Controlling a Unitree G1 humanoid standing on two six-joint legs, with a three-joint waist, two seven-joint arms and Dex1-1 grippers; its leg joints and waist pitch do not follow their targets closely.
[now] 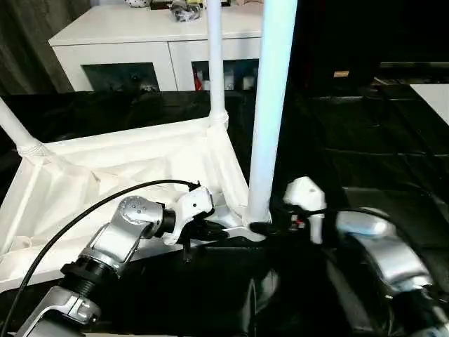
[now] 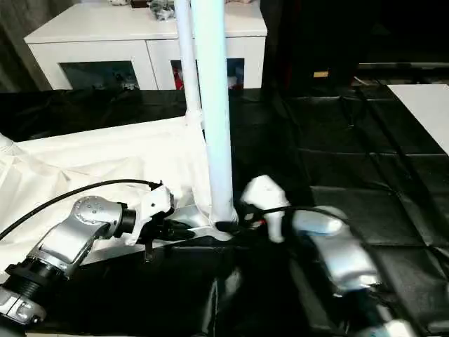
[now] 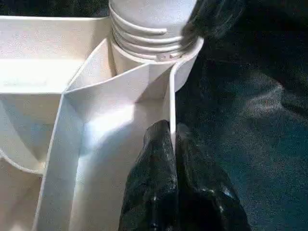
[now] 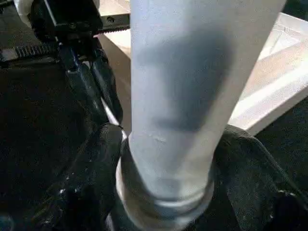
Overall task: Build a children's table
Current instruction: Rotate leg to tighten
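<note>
From the head, we see the upturned tabletop (image 1: 105, 168) on black sheeting (image 2: 365, 154), near leg (image 1: 270, 105) upright in its corner socket. Left wrist: our left gripper (image 3: 172, 144) pinches the tabletop's rim. Right wrist: our right gripper (image 4: 166, 159) clasps the leg's base.
</note>
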